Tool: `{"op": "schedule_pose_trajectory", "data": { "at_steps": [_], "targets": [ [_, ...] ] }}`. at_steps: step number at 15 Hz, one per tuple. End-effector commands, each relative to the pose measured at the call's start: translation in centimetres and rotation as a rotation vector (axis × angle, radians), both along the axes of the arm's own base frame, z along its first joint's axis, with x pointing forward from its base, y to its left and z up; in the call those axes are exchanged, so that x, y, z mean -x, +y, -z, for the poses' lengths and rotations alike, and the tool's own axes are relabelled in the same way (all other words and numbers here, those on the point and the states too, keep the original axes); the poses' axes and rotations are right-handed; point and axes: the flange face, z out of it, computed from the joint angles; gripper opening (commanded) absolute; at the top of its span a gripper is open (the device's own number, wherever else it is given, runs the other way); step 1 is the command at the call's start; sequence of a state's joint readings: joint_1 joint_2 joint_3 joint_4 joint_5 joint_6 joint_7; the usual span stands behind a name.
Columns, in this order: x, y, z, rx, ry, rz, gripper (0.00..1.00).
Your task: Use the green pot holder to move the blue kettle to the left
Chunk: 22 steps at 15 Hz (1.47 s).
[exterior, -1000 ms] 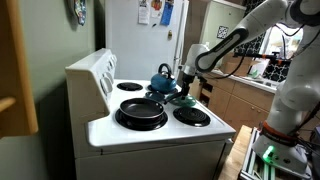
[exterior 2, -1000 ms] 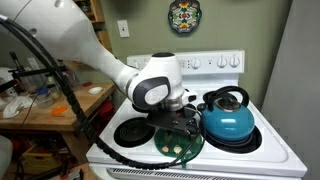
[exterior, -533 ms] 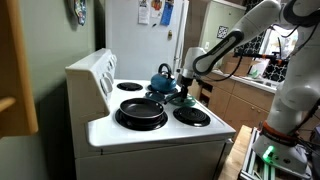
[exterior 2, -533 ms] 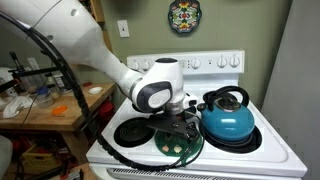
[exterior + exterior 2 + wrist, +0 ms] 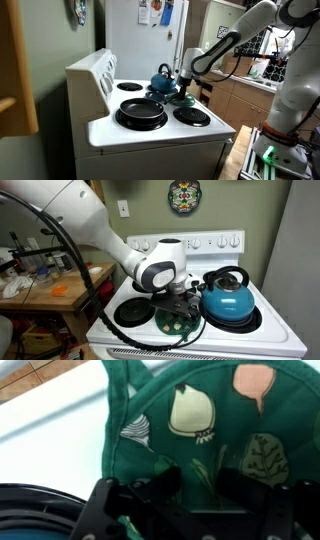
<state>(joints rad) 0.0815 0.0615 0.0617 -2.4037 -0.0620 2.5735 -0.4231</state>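
Observation:
The green pot holder (image 5: 181, 324) (image 5: 200, 415) lies flat on the stove top between the burners, printed with vegetable shapes, right beside the blue kettle (image 5: 228, 300) (image 5: 163, 78). The kettle stands upright on the burner next to it, dark handle arched over the top. My gripper (image 5: 178, 306) (image 5: 182, 93) (image 5: 193, 488) is pressed down onto the pot holder. In the wrist view its two dark fingers (image 5: 166, 482) stand partway in, with a strip of green cloth showing in the gap between them. The kettle's edge shows at the lower left of the wrist view.
A black frying pan (image 5: 140, 111) (image 5: 130, 311) sits on the burner beside the pot holder. The white stove top (image 5: 160, 128) ends at a raised back panel (image 5: 200, 243). A fridge (image 5: 140, 40) stands behind.
The arm has moved down onto the pot holder. The kettle and pan have stayed put.

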Motion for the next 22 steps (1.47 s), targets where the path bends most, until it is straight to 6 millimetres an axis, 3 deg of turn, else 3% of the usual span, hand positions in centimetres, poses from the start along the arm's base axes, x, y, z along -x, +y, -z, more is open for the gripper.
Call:
{"op": "schedule_pose_trajectory", "data": {
  "at_steps": [1, 3, 11, 18, 22],
  "targets": [
    [0.0, 0.1, 2.2, 0.010, 0.072, 0.019, 0.12],
    [-0.1, -0.2, 2.1, 0.010, 0.084, 0.038, 0.00],
    [1.9, -0.8, -2.7, 0.023, 0.126, 0.178, 0.00],
    [3.5, -2.1, -12.5, 0.052, -0.025, 0.345, 0.00],
    [3.9, -4.4, -18.3, 0.111, -0.180, 0.465, 0.00]
  ]
}}
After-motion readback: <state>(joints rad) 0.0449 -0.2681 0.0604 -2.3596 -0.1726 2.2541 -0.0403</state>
